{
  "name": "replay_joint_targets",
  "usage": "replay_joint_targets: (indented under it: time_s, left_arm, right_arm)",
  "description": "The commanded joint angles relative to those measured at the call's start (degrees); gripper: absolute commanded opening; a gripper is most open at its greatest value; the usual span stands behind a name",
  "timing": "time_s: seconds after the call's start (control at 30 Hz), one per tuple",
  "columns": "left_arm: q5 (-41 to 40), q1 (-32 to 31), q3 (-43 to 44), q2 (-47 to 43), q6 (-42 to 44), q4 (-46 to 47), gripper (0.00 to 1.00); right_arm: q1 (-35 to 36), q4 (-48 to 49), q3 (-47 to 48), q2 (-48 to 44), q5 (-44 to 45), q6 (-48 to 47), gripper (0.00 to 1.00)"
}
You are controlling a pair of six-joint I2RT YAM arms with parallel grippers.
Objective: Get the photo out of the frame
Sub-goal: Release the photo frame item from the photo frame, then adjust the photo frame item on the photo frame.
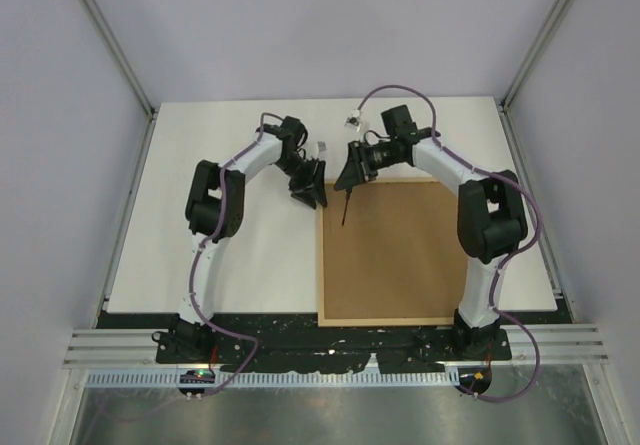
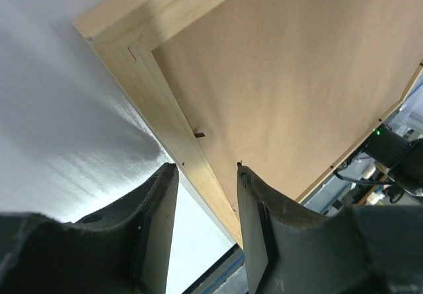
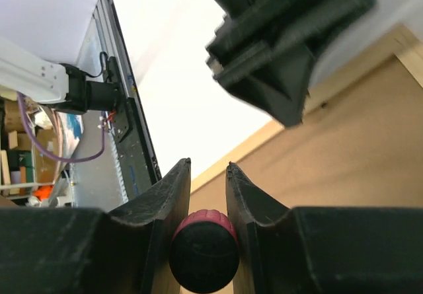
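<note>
Frame (image 1: 400, 255) lay back-up on the white table (image 1: 230, 255), at about 4 o'clock from table centre. Its near edge reached past the white surface onto the dark strip by the arm bases. Brown back panel (image 2: 297, 76) was seated inside the light-wood rail (image 2: 168, 119), with 1 small dark tab (image 2: 199, 135) sticking out of the rail over the panel edge.

Left gripper (image 1: 310, 190) was at the frame's 11 o'clock corner. In the left wrist view its fingers (image 2: 158, 221) stood moderately apart with nothing between them, and the gap lined up over the rail. Can't tell whether the tips touched the wood.

Right gripper (image 1: 350, 170) was just beside it, over the frame's 12 o'clock edge near that same corner. Its fingers (image 3: 165, 208) were narrow, clamped on the round red-and-black handle (image 3: 203, 248) of a tool. The thin dark shaft (image 1: 345, 205) ran toward 6 o'clock with its tip over the back panel. Contact with the panel unclear.

The 2 grippers were close together but apart. The left one showed blurred at 1 o'clock in the right wrist view.
</note>
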Motion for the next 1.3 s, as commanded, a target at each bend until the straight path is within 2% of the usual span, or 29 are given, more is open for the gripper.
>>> replay_joint_targets:
  time_s: [0.0, 0.1, 0.27, 0.43, 0.57, 0.8, 1.0, 1.27]
  left_arm:
    - [-5.1, 0.2, 5.7, -0.9, 1.6, -2.5, 0.45]
    - [-11.2, -0.5, 7.8, 0.2, 2.1, -4.1, 0.46]
    - [-18.7, -3.1, 10.9, 2.4, 1.9, -6.5, 0.47]
    - [-20.1, -4.9, 12.0, 3.5, 1.4, -6.7, 0.48]
    - [-20.6, -6.2, 12.8, 3.8, 1.4, -7.2, 0.49]
    - [-25.8, -8.4, 13.5, 3.7, 0.7, -7.9, 0.49]
    - [-29.7, -9.0, 15.8, 4.6, -0.1, -8.5, 0.44]
    - [-29.9, -9.0, 15.3, 4.5, -2.2, -7.3, 0.38]
  right_arm:
    - [-5.4, -10.4, -1.4, -6.2, -7.8, -10.3, 0.08]
    - [-6.2, -10.2, -7.4, -7.8, -4.0, -14.5, 0.08]
    - [-5.4, -4.7, -15.5, -8.2, -0.6, -14.5, 0.08]
    - [-2.7, -0.9, -19.4, -9.6, 1.2, -13.4, 0.08]
    - [0.9, -0.1, -19.7, -9.3, 2.2, -13.3, 0.08]
    - [4.1, 1.1, -20.6, -11.7, 3.4, -12.9, 0.08]
    - [4.8, 0.1, -21.0, -14.2, 0.9, -13.1, 0.08]
    - [7.0, -2.5, -23.3, -18.4, 0.1, -16.0, 0.08]
